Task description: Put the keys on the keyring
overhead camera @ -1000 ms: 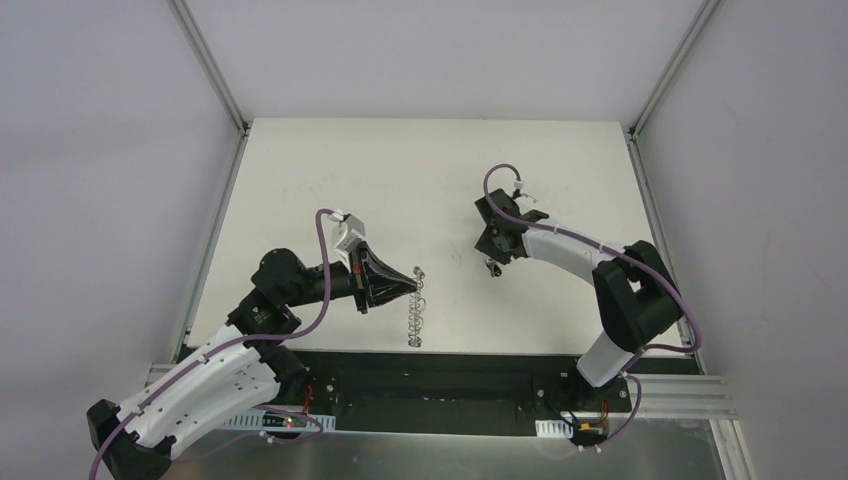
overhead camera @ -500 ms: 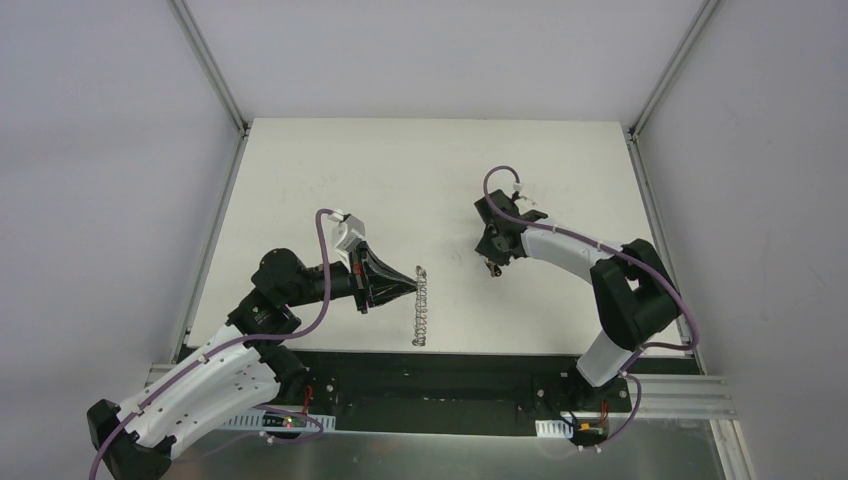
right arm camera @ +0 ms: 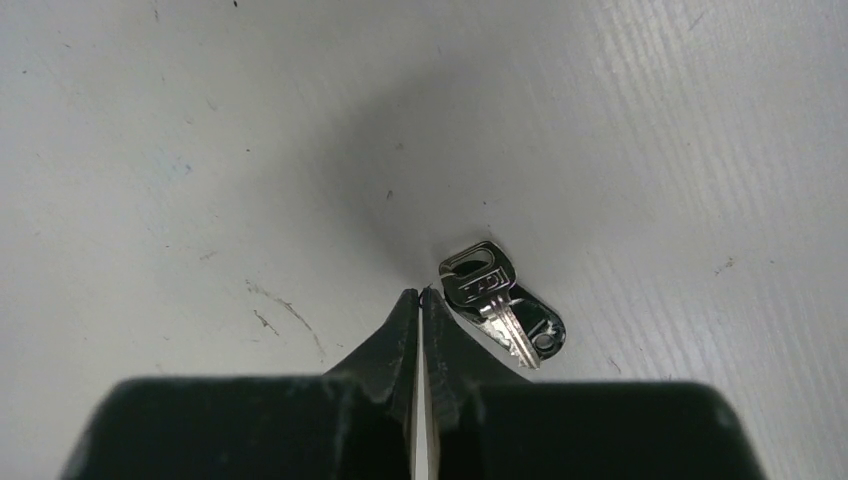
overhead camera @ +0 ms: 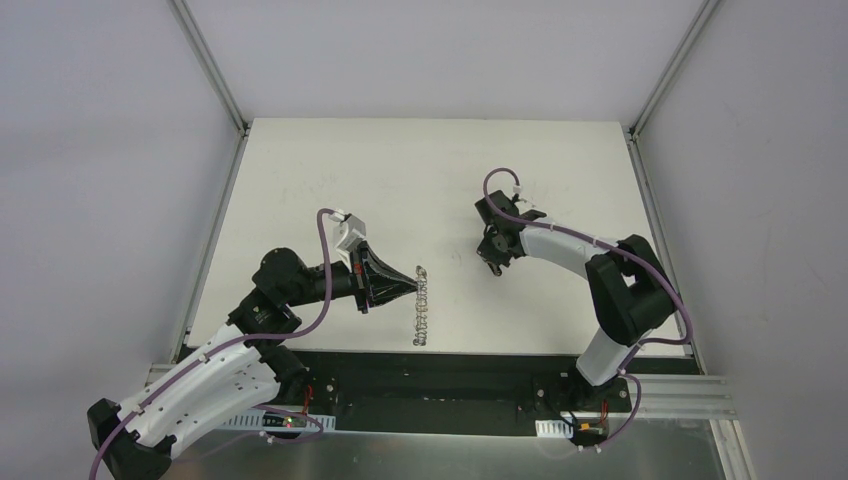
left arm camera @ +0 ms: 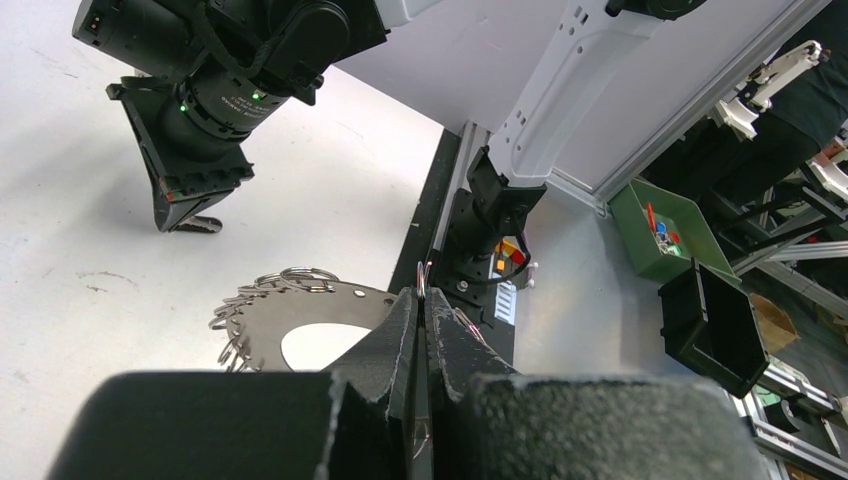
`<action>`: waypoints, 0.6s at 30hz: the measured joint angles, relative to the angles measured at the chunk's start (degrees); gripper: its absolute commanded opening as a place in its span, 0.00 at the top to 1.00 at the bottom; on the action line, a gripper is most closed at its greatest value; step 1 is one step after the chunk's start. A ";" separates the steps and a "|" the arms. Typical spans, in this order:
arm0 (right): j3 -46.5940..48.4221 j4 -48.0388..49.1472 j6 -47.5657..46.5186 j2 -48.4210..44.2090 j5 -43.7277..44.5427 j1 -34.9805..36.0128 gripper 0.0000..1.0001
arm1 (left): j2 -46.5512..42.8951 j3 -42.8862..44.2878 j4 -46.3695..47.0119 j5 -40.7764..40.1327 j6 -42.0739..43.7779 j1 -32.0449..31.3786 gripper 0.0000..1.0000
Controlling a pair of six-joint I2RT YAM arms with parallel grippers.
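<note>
We saw that over the last second the right gripper (right arm camera: 420, 295) had drawn its fingers together from partly apart, low over the table (overhead camera: 330, 170). In the right wrist view the tips met with nothing visible between them. The keys (right arm camera: 490, 295), a small silvery key lying across a dark piece, lay flat on the table just to the right of the tips, close to touching them. We judged that the closing had missed the keys, or at best nipped an edge we could not make out. The left gripper (left arm camera: 420, 300) had stayed pressed together on the rim of the keyring (left arm camera: 320, 303), holding it off the table well to the left of the keys. From above, the ring's fringe of wire loops had swung a little below the grip. For the task, this meant the ring was ready but the keys were probably not yet picked up. The right gripper would likely need to open and line up again.
</note>
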 measured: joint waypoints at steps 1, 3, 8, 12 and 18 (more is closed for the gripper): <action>0.00 0.02 0.04 0.02 -0.11 -0.04 1.00 | 0.02 0.00 0.00 0.00 0.00 0.00 1.00; 0.04 0.04 0.09 0.02 -0.13 -0.11 1.00 | 0.02 0.00 -0.02 0.00 0.00 0.00 1.00; 0.00 0.28 0.02 -0.04 -0.72 -0.15 1.00 | 0.02 0.00 -0.31 -0.02 0.02 0.00 1.00; -1.14 1.16 -0.46 -1.46 -0.94 -0.15 1.00 | 0.02 0.00 -1.11 -0.02 0.02 0.00 1.00; -3.56 1.57 -1.97 -6.91 -0.92 -0.15 1.00 | 0.02 0.00 -1.60 -0.11 0.02 0.00 1.00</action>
